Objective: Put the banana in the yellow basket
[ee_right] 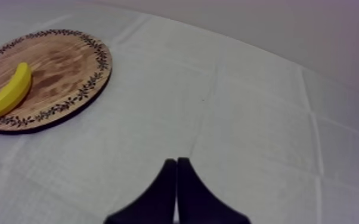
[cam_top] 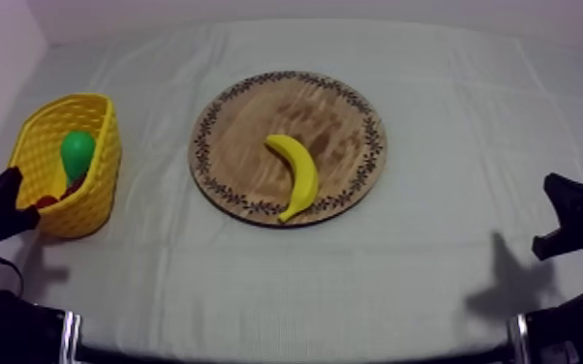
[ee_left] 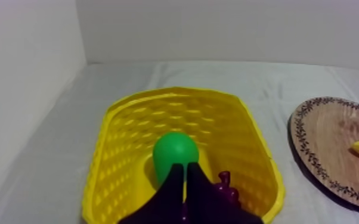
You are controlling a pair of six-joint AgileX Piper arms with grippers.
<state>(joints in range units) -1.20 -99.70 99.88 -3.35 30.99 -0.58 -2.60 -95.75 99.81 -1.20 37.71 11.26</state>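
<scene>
Curved yellow toy banana (cam_top: 295, 176) lies on round wooden board with patterned rim (cam_top: 247, 111), middle of cloth-covered counter (cam_top: 431, 242). Yellow perforated basket (cam_top: 100, 184) at left holds green pear (cam_top: 77, 152). Left claw (ee_left: 185, 170) clenched, empty, over basket. Right claw (ee_right: 176, 162) clenched, empty, above bare counter.

Banana (cam_top: 293, 174) flat on wooden board (cam_top: 247, 116) (tip seemingly reaching rim); yellow basket (cam_top: 99, 189) left.
</scene>
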